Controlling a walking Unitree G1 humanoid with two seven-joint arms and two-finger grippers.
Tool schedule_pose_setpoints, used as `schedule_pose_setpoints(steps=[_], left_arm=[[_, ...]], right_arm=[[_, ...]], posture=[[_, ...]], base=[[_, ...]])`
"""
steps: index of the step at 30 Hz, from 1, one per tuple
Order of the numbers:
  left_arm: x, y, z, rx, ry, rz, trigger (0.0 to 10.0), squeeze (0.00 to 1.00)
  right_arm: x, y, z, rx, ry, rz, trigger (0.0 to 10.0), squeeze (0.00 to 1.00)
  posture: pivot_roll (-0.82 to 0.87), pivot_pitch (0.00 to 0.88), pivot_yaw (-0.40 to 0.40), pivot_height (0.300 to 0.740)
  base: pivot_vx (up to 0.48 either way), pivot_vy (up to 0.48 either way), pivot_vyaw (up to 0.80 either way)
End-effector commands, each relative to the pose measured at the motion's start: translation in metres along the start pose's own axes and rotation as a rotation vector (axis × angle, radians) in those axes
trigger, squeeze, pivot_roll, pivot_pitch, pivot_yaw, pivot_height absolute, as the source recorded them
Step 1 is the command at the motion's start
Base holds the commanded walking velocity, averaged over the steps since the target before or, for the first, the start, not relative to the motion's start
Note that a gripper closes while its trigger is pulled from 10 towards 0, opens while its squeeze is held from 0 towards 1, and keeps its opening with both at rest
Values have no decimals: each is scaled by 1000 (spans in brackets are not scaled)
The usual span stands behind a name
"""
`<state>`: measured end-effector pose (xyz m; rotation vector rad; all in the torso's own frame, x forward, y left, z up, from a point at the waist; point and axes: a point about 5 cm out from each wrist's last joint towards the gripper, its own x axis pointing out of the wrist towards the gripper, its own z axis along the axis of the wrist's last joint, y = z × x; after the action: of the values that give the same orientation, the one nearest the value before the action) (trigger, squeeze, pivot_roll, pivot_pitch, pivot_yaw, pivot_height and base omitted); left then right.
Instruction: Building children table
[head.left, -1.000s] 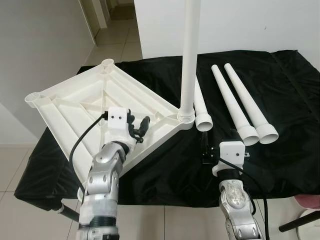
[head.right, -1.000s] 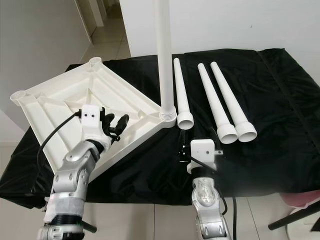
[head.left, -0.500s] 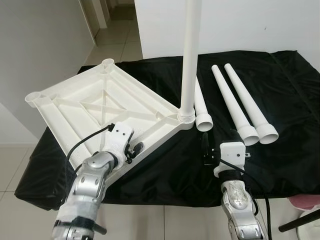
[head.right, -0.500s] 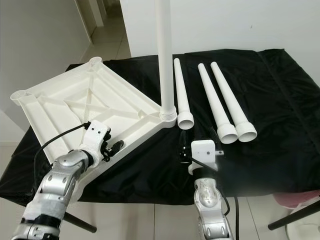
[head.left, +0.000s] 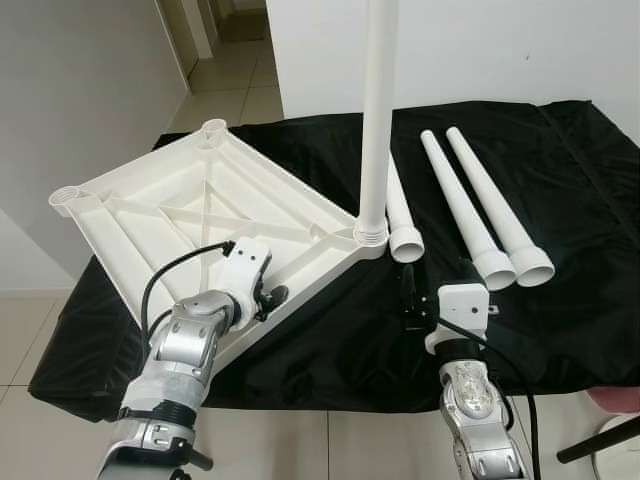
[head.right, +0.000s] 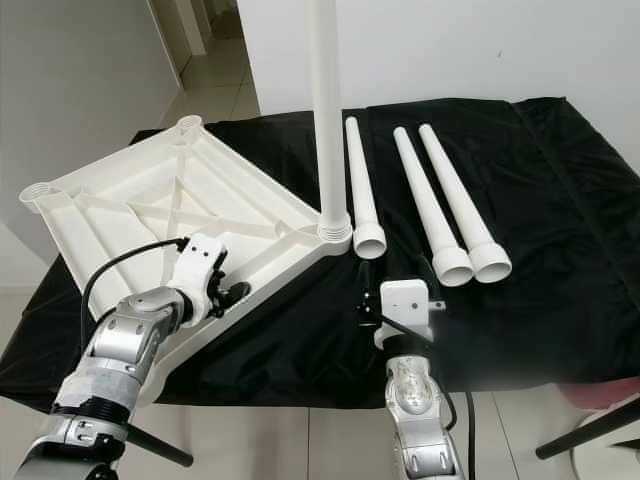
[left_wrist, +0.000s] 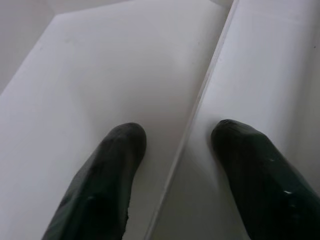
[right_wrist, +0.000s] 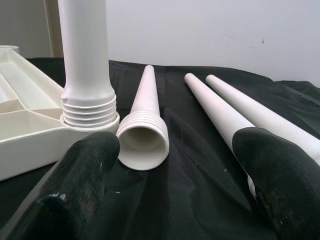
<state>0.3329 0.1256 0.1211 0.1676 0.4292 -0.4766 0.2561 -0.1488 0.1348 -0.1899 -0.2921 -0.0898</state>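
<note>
I find the white table panel (head.left: 200, 215) lying upside down on the black-draped tabletop (head.left: 560, 330), its far-left side overhanging the tabletop's edge. One leg (head.left: 378, 110) stands screwed into the panel's corner socket; three loose legs lie just beyond that socket, the nearest leg (head.left: 400, 215) almost touching it, the other two legs (head.left: 480, 215) further to the robot's right.

The left gripper (head.left: 268, 297) sits at the panel's near edge, fingers (left_wrist: 110, 170) parted and straddling a thin rib (pads against the plastic but not clamped). The right gripper (head.right: 368, 300) hovers low over the cloth short of the nearest leg, fingers (right_wrist: 85, 170) spread wide and empty.

Risks, in my judgement: with the panel overhanging and held only lightly, any push from my left arm could tip or slide it, toppling the upright leg. The tapered legs would likely roll if nudged off-centre, and the cloth may bunch under a dragged gripper.
</note>
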Motion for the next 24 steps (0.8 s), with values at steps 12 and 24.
schedule_pose_setpoints(steps=[12,24], left_arm=[[7,-7,-9,-179,46,336,0,55],[17,-46,21,-138,-125,79,10000,1000]], right_arm=[[2,7,0,18,4,-10,10000,0],[4,8,0,25,2,-19,10000,0]], posture=[[-114,42,130,740],[-114,42,135,740]], base=[[0,0,0],[0,0,0]])
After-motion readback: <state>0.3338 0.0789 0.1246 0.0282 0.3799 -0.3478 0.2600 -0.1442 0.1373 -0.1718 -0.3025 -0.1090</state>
